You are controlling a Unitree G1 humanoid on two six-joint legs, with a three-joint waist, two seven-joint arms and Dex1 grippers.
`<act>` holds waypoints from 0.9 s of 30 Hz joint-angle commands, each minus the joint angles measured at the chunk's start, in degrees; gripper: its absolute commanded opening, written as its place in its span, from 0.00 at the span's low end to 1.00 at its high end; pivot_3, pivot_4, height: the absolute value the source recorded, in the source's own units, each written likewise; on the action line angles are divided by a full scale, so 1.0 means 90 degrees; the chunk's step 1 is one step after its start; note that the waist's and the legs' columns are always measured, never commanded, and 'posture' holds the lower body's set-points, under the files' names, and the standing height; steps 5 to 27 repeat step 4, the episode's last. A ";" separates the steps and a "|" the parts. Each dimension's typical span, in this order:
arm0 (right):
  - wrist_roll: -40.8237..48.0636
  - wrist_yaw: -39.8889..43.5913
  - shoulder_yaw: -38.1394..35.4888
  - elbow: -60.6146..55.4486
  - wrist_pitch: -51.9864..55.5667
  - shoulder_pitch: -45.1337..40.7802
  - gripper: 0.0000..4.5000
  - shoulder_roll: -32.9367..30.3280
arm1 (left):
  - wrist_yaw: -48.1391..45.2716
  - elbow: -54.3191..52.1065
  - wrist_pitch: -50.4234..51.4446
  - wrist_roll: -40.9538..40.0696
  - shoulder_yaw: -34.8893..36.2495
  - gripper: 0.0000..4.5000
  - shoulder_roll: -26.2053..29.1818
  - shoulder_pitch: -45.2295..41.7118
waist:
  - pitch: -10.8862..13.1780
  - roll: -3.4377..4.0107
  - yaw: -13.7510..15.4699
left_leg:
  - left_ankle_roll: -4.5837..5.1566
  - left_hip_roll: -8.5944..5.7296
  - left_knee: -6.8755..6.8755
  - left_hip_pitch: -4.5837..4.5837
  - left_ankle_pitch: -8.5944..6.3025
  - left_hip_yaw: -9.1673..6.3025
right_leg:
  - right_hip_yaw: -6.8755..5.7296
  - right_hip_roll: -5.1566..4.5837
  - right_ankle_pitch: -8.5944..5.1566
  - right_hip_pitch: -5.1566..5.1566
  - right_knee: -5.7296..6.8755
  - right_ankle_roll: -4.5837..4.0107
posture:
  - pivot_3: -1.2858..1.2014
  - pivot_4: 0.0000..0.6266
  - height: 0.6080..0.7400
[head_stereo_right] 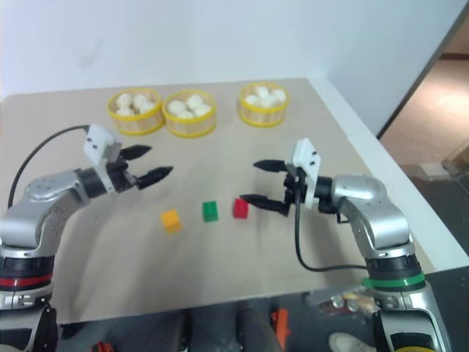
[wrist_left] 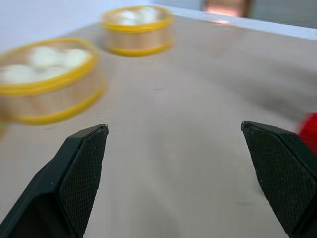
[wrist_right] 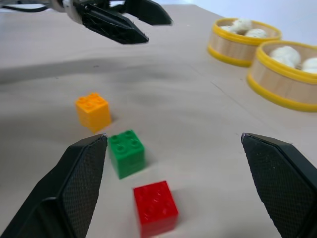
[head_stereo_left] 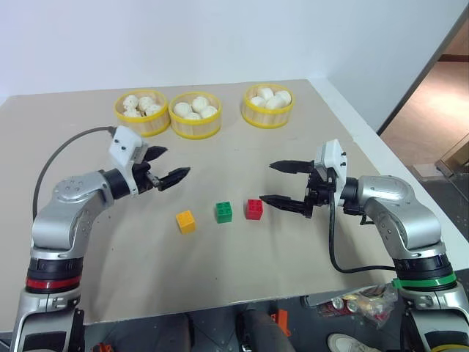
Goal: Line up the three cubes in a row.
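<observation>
Three small studded cubes sit on the tan table (head_stereo_left: pixel 242 257) in a slightly slanted row: yellow-orange cube (head_stereo_left: pixel 186 221) on the left, green cube (head_stereo_left: pixel 223 212) in the middle, red cube (head_stereo_left: pixel 253 209) on the right. My left gripper (head_stereo_left: pixel 167 166) hovers open above the table, up and to the left of the yellow-orange cube, with nothing between its fingers. My right gripper (head_stereo_left: pixel 278 183) is open too, just to the right of the red cube, not touching it. The right wrist view shows the red cube (wrist_right: pixel 155 207), green cube (wrist_right: pixel 127 152) and yellow-orange cube (wrist_right: pixel 93 111) ahead of its fingers.
Three round yellow-rimmed baskets of white buns stand along the back of the table: left basket (head_stereo_left: pixel 141 112), middle basket (head_stereo_left: pixel 195 114), right basket (head_stereo_left: pixel 268 104). The table's right edge (head_stereo_left: pixel 381 158) runs close behind my right arm.
</observation>
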 commanded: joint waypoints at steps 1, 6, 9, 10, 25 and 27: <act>-0.0119 -0.0102 -0.0246 0.0188 -0.0424 0.0022 1.00 0.0043 | 0.0410 -0.0012 -0.0479 0.0267 0.0190 0.99 0.0013 0.0274 | 0.0000 0.0000 0.0006 | 0.0000 0.0000 0.0000 0.0000 0.0000 0.0000 | 0.0000 0.0000 0.0000 0.0000 0.0000 0.0000 | 0.52 0.24 1.00; -0.0183 -0.0261 -0.0331 0.0426 -0.0628 0.0009 1.00 0.0165 | 0.0584 0.0123 -0.0829 0.0446 0.0187 0.99 0.0034 0.0595 | 0.0000 0.0000 0.0012 | 0.0000 -0.0002 0.0000 -0.0001 0.0000 0.0002 | 0.0002 -0.0002 0.0001 0.0000 0.0000 0.0001 | 0.52 0.24 1.00; -0.0183 -0.0261 -0.0331 0.0426 -0.0628 0.0009 1.00 0.0165 | 0.0584 0.0123 -0.0829 0.0446 0.0187 0.99 0.0034 0.0595 | 0.0000 0.0000 0.0012 | 0.0000 -0.0002 0.0000 -0.0001 0.0000 0.0002 | 0.0002 -0.0002 0.0001 0.0000 0.0000 0.0001 | 0.52 0.24 1.00; -0.0183 -0.0261 -0.0331 0.0426 -0.0628 0.0009 1.00 0.0165 | 0.0584 0.0123 -0.0829 0.0446 0.0187 0.99 0.0034 0.0595 | 0.0000 0.0000 0.0012 | 0.0000 -0.0002 0.0000 -0.0001 0.0000 0.0002 | 0.0002 -0.0002 0.0001 0.0000 0.0000 0.0001 | 0.52 0.24 1.00; -0.0183 -0.0261 -0.0331 0.0426 -0.0628 0.0009 1.00 0.0165 | 0.0584 0.0123 -0.0829 0.0446 0.0187 0.99 0.0034 0.0595 | 0.0000 0.0000 0.0012 | 0.0000 -0.0002 0.0000 -0.0001 0.0000 0.0002 | 0.0002 -0.0002 0.0001 0.0000 0.0000 0.0001 | 0.52 0.24 1.00; -0.0183 -0.0261 -0.0331 0.0426 -0.0628 0.0009 1.00 0.0165 | 0.0584 0.0123 -0.0829 0.0446 0.0187 0.99 0.0034 0.0595 | 0.0000 0.0000 0.0012 | 0.0000 -0.0002 0.0000 -0.0001 0.0000 0.0002 | 0.0002 -0.0002 0.0001 0.0000 0.0000 0.0001 | 0.52 0.24 1.00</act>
